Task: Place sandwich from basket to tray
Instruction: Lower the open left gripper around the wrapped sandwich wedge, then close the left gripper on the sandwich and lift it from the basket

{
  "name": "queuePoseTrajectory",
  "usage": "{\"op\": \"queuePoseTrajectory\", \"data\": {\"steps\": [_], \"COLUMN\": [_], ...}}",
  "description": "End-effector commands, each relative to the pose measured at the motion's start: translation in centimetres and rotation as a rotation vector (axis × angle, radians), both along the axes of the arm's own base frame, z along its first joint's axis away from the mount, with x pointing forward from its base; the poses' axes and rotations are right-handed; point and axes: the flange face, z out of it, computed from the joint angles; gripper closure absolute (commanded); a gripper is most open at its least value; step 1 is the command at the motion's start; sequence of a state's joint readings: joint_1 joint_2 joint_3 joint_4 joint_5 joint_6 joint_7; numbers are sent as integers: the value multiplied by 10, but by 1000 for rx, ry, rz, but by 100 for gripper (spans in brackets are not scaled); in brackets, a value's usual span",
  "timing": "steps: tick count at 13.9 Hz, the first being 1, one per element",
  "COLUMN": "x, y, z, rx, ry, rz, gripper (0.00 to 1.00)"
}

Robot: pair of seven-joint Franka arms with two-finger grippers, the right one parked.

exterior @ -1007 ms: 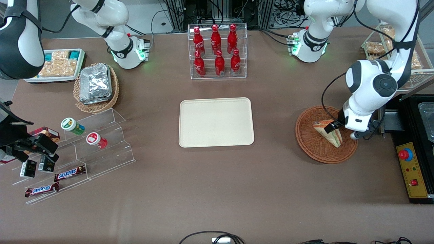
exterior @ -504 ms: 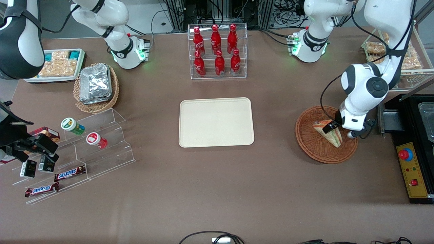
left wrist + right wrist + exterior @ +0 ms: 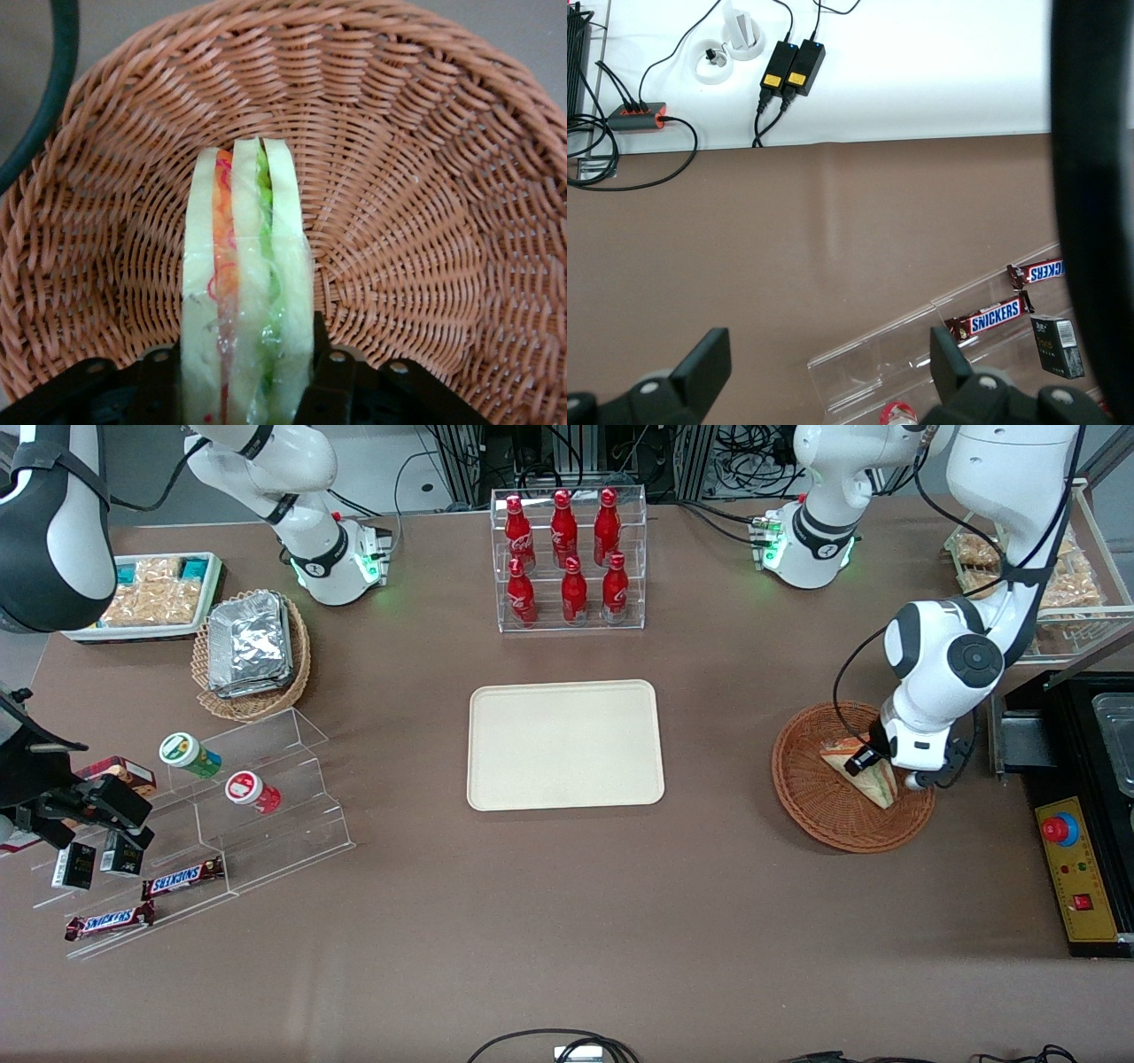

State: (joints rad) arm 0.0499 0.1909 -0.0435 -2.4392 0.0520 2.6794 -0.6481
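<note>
The left arm's tool (image 3: 239,385) sits low inside the round reddish-brown wicker basket (image 3: 824,815), its two black fingers (image 3: 330,381) pressed against both bread faces of the wrapped triangular white-bread sandwich (image 3: 244,292), which stands on edge in the basket near the table's working-arm end. The flat cream rectangular tray (image 3: 565,744) lies at the table's middle, well apart.

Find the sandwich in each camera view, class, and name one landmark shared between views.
Front view: sandwich lies in the basket, gripper at it.
Left wrist view: sandwich stands between the gripper's fingers, basket around it.
Right wrist view: not in it.
Shared landmark: the basket.
</note>
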Motion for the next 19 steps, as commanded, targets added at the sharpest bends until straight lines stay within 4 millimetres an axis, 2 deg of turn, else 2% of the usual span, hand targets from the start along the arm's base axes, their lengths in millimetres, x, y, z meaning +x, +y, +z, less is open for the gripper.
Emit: {"op": "queuePoseTrajectory", "data": {"steps": [1,4,7,9,12,15,19], "x": [8,21,39,41,28,8,-11], "y": [-6,-20,-67,-116,-183,-247,-302], "z": [36,102,164,189,201,198,186], "rx": [6,52,71,75,74,96,115], "ry": [-25,48,81,70,41,26,19], "rz": [-2,-123,-226,-310,-432,-563,-696], "gripper": [100,100,100,100,100,100,100]}}
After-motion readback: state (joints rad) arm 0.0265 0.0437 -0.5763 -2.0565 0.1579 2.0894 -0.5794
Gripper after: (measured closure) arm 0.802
